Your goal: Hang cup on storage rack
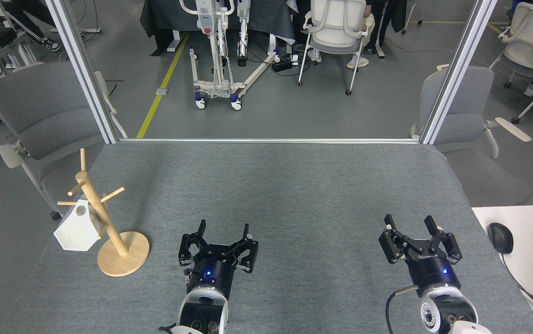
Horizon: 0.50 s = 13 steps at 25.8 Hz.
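Cup [77, 230] hangs on storage rack [109, 226], lower left of frame; task looks complete. Left end effector [220, 238] and right end effector [417, 228]: fingers apart, empty, over tabletop [294, 195].
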Each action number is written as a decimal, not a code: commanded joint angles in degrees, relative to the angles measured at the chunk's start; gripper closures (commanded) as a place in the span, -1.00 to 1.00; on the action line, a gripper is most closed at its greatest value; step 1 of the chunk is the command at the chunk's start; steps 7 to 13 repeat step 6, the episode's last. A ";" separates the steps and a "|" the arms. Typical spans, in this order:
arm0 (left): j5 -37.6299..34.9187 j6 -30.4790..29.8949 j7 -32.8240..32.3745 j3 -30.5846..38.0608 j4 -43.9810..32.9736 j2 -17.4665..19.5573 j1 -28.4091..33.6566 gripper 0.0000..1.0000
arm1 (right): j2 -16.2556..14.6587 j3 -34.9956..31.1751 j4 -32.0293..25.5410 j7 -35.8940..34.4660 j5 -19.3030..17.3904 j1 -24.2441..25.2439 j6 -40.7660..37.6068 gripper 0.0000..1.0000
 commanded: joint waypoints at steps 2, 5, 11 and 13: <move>0.03 0.05 0.15 0.15 -0.91 0.12 0.97 -0.97 | 0.19 -0.07 0.11 -0.20 -0.13 0.00 -0.02 -0.99; 0.03 0.05 0.06 0.33 -0.91 0.03 0.97 -0.97 | 0.72 -0.15 0.11 -0.12 -0.13 0.35 0.16 -0.99; 0.03 0.05 0.06 0.33 -0.91 0.12 0.97 -0.97 | 0.90 -0.07 0.11 -0.03 -0.13 0.26 0.16 -0.99; 0.03 0.05 0.06 0.33 -0.91 0.12 0.97 -0.97 | 0.90 -0.07 0.11 -0.03 -0.13 0.26 0.16 -0.99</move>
